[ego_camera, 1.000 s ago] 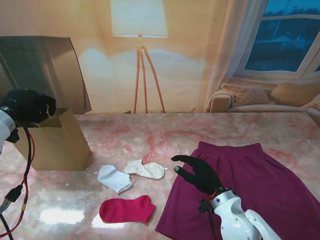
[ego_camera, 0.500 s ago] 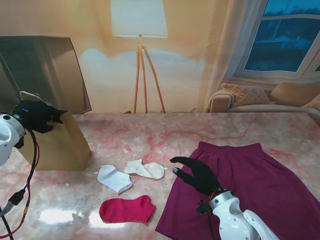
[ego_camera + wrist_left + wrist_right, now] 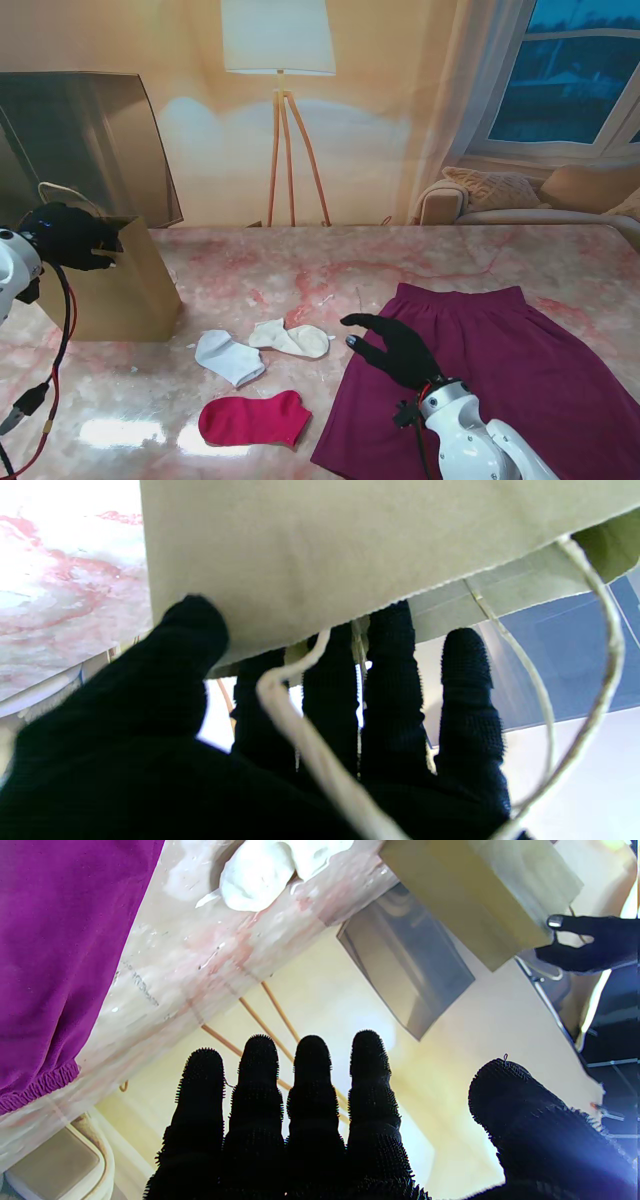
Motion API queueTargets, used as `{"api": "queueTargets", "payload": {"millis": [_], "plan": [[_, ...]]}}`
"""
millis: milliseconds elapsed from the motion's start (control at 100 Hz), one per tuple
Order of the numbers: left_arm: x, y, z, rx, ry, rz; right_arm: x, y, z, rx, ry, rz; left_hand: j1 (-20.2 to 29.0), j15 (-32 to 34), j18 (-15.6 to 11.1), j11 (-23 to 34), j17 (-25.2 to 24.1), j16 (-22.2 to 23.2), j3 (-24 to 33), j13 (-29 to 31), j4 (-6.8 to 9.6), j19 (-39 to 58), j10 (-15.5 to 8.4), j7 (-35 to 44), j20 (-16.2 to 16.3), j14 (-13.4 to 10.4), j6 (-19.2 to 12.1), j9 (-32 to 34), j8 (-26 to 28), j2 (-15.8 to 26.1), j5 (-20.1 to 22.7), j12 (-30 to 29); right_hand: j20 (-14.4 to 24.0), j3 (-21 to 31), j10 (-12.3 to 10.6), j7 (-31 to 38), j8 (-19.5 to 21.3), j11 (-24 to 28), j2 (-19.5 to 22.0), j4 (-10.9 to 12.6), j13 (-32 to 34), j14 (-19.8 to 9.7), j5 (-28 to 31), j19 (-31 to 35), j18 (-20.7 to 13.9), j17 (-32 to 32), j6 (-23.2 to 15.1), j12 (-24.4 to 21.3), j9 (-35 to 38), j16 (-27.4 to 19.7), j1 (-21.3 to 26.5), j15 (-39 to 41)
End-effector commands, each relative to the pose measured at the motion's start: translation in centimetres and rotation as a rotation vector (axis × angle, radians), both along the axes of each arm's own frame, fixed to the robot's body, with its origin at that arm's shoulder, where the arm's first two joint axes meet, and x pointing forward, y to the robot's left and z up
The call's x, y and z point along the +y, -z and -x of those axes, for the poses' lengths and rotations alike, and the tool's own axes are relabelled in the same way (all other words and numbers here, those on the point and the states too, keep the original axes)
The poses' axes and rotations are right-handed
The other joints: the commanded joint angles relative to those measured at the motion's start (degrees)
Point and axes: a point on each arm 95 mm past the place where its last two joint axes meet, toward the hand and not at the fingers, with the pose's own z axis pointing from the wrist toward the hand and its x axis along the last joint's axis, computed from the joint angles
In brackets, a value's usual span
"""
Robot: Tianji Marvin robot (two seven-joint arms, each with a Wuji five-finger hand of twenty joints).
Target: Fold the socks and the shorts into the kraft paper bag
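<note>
The kraft paper bag (image 3: 110, 290) stands upright at the far left. My left hand (image 3: 68, 237) straddles the bag's top rim (image 3: 320, 570), thumb outside and fingers (image 3: 390, 680) inside by the white cord handles (image 3: 295, 720). The purple shorts (image 3: 500, 360) lie spread flat on the right. My right hand (image 3: 395, 350) hovers open over their left edge, holding nothing. A white sock (image 3: 228, 356), a cream sock (image 3: 290, 338) and a red sock (image 3: 253, 419) lie loose between the bag and the shorts. The right wrist view shows the shorts (image 3: 55, 950), the cream sock (image 3: 260, 870) and the bag (image 3: 480, 895).
A dark reflective panel (image 3: 90, 140) leans behind the bag. A floor lamp (image 3: 280, 110) and a sofa (image 3: 520, 200) stand beyond the table's far edge. The pink marble table (image 3: 330, 270) stretches between the bag and the shorts.
My left hand has come down from above the bag's mouth onto its rim, still part open. The right hand has barely moved.
</note>
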Motion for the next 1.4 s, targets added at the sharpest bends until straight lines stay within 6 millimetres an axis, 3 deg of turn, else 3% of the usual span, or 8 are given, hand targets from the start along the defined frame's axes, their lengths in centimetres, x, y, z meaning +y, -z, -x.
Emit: {"api": "queueTargets", "payload": {"millis": [0,210,390,500,590,740,920,1390], "plan": [[0.2,-0.6,0.2,-0.008,-0.009,0.004,0.2,0.2,0.2,0.003,-0.004,-0.007,-1.7,-2.1,1.6,-0.5,-1.3,-0.6,3.7,-1.9,3.96,-1.3,1.6,-2.1,0.8,1.4,1.2,-2.2,-0.5,1.2,-1.4,-0.9,1.9,0.2,0.1,1.1,0.8,0.9,0.4,-2.0,1.2,0.2,-0.6,1.9,-0.2,0.4,-1.4,0.6,0.6,1.4,-0.3,0.9],[0.2,-1.2,0.4,-0.019,-0.041,0.038,0.2,0.2,0.3,0.005,-0.005,-0.005,7.7,-5.6,2.6,-3.2,-4.5,-3.7,12.1,-1.0,1.33,-4.7,4.5,-4.8,0.8,3.0,2.2,-2.3,-0.4,1.2,-3.4,-3.5,2.3,0.2,0.1,1.1,0.8,1.7,0.4,-2.0,1.9,0.6,-0.6,2.5,0.1,0.7,-1.6,1.0,0.9,2.2,-0.3,1.5],[0.2,-1.9,0.5,-0.032,-0.060,0.074,0.2,0.3,0.3,0.007,-0.003,-0.004,6.6,-5.2,2.8,-3.3,-6.0,-6.9,8.3,3.3,1.96,-7.1,5.4,-8.3,0.8,3.8,4.4,1.2,0.5,5.7,-6.8,-5.6,3.4,0.3,0.1,1.2,0.9,2.4,0.3,-2.0,1.8,0.8,-0.5,3.4,2.5,-0.3,-1.7,1.3,1.0,3.0,-0.3,1.7],[0.3,-2.4,0.7,-0.028,-0.063,0.058,0.2,0.3,0.2,0.008,-0.004,-0.005,-0.1,-3.9,2.4,-2.8,-6.0,-7.8,3.7,3.5,5.33,-7.1,4.8,-10.1,1.0,3.0,6.3,1.4,1.7,10.9,-6.7,-5.7,4.0,0.3,0.1,1.3,1.0,2.4,0.3,-2.0,1.8,0.9,-0.4,3.9,3.1,-0.3,-1.8,1.3,1.0,3.2,-0.3,1.7],[0.4,-2.6,0.7,-0.042,-0.065,0.047,0.2,0.4,0.2,0.009,-0.006,-0.007,2.6,-2.4,1.8,-1.8,-5.2,-7.7,0.3,4.7,4.66,-6.1,4.3,-9.2,1.3,2.3,6.4,2.6,2.1,10.8,-5.9,-5.3,4.5,0.3,-0.1,1.3,1.0,2.5,0.3,-2.0,1.9,1.0,-0.3,4.2,3.2,-0.3,-1.8,1.3,0.9,3.4,-0.3,1.7],[0.4,-2.9,0.5,-0.101,-0.044,-0.065,0.3,0.4,0.2,0.010,-0.012,-0.009,17.1,3.7,-1.6,2.5,0.7,-7.3,-7.3,12.2,1.37,0.3,0.3,-2.3,2.3,-1.4,1.5,8.7,1.4,4.6,-4.0,-2.3,5.6,0.2,0.0,1.3,1.1,2.6,0.3,-2.0,2.1,1.1,-0.4,5.2,3.7,0.2,-2.0,1.4,1.0,3.8,-0.2,1.7],[0.3,-2.6,0.0,-0.129,-0.023,-0.098,0.4,0.5,0.2,0.012,-0.016,-0.009,10.5,8.3,-1.7,-0.4,6.0,-7.0,4.9,19.2,0.32,6.1,-1.6,1.9,2.7,-2.2,-0.5,15.9,-0.1,-7.7,0.8,3.6,6.9,0.1,-0.1,1.4,1.1,2.6,0.3,-2.0,2.2,1.2,-0.4,6.1,4.3,0.6,-2.0,1.4,0.9,4.0,-0.2,1.7],[-0.7,-1.1,-0.7,-0.065,0.045,-0.183,0.5,0.6,0.2,0.018,-0.017,-0.014,6.0,17.5,0.5,5.8,8.3,-0.1,7.0,21.4,-4.02,10.6,-2.3,10.1,3.2,-2.2,-4.3,19.8,0.2,-18.9,3.4,10.1,8.2,0.1,-0.2,1.5,1.3,2.6,0.3,-2.0,2.1,1.2,0.0,6.1,4.6,0.4,-2.4,1.4,1.0,4.2,-0.1,1.6]]}}
